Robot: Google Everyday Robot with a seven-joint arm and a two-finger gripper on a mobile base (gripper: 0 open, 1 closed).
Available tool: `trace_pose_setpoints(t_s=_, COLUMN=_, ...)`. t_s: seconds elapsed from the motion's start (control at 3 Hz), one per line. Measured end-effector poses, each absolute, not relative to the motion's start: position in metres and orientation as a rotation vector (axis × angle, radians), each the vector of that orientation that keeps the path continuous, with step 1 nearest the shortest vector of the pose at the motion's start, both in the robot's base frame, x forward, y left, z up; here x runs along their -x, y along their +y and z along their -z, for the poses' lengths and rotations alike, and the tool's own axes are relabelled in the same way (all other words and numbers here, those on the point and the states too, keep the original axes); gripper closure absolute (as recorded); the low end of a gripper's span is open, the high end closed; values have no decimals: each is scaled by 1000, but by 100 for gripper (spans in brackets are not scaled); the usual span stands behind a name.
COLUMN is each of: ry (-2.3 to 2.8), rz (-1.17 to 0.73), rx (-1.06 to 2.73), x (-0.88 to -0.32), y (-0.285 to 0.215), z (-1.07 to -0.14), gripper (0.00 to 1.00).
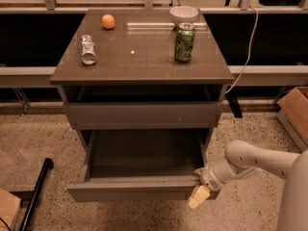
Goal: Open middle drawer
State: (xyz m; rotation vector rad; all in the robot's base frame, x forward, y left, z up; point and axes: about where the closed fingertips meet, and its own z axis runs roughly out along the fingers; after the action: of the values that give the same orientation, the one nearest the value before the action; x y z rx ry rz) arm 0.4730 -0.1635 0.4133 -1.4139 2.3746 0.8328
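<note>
The grey cabinet (142, 61) has a closed drawer front (142, 114) below its top. The drawer under it (134, 189) is pulled out, and its inside looks empty. My gripper (198, 186) is at the right end of that pulled-out drawer's front panel, touching or very close to its corner. The white arm (255, 160) reaches in from the lower right.
On the cabinet top are an orange (108, 21), a crushed silver can lying down (87, 49), an upright green can (185, 42) and a white bowl (184, 15). A black pole (36, 189) lies on the floor at left. A cardboard box (296, 114) stands at right.
</note>
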Motion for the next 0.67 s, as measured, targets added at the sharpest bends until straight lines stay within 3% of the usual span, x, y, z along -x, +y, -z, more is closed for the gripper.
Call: trace_pose_setpoints(t_s=0.67, ry=2354, rz=-814, rx=1479, x=-471, y=-157, z=-427, gripper=47)
